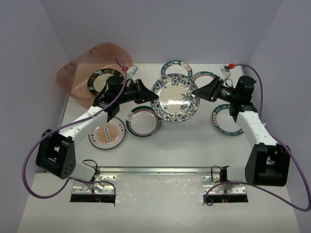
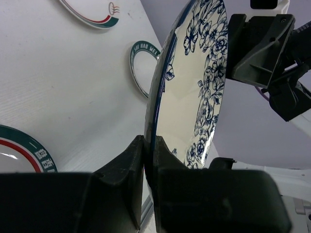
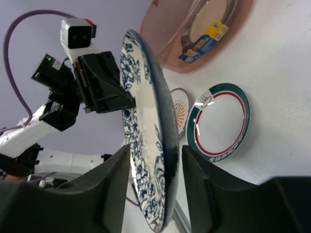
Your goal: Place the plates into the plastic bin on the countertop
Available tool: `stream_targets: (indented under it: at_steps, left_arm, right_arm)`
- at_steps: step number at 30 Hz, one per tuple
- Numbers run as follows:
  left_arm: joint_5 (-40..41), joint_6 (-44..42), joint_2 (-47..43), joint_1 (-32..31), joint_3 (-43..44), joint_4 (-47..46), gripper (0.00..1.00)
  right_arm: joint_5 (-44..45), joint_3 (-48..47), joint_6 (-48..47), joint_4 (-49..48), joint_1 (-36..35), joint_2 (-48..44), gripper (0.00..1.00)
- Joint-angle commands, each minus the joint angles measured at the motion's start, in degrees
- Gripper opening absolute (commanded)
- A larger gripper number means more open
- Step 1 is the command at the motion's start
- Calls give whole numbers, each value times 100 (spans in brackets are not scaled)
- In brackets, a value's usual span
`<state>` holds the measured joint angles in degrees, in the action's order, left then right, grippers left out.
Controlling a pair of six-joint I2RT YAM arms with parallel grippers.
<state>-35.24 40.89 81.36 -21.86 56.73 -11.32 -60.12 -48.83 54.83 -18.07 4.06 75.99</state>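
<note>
A blue floral plate (image 1: 176, 101) hangs tilted above the countertop (image 1: 184, 145), between both arms. My left gripper (image 1: 154, 96) is shut on its left rim; in the left wrist view the fingers (image 2: 136, 155) pinch the plate's edge (image 2: 194, 82). My right gripper (image 1: 195, 91) stands open around the opposite rim, with a gap on each side of the plate (image 3: 146, 131). The plastic bin (image 1: 77, 77) sits at the back left with a black-rimmed plate (image 1: 102, 81) inside. A red-and-teal plate (image 1: 143, 121) and an orange sunburst plate (image 1: 107, 135) lie flat near the left arm.
Teal-rimmed plates lie at the back centre (image 1: 177, 69), at the back right (image 1: 204, 80) and under the right arm (image 1: 227, 121). The bin's label (image 3: 204, 41) faces the right wrist camera. White walls close in the back and sides.
</note>
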Motion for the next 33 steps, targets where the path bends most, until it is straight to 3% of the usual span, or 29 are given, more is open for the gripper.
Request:
stream_targets:
  at_steps: [1,6,12,17,25,33]
  left_arm:
    - [134,559,-514,395,273,-631,0]
    - [869,656,-772,1466,1017,688,0]
    - [2393,508,-310,2809,1838,2134,0]
    - [2530,525,789,3657,2516,2320,0]
    - [2221,247,2590,3871,3793,2448,0]
    - [2110,327,3296,3869,3671,2228,0]
  right_arm:
    - [-126,6,-54,-23,32,1,99]
    - [1571,-374,-1512,2264,94,-382,99]
    - [2207,-296,-1894,3001,95,-944,99]
    - [2123,-12,-1907,3030,94,-1347,99]
    - [1667,433,-1842,2665,94,-1628,99]
    - [1491,563,-1998,2594,94,-1513,99]
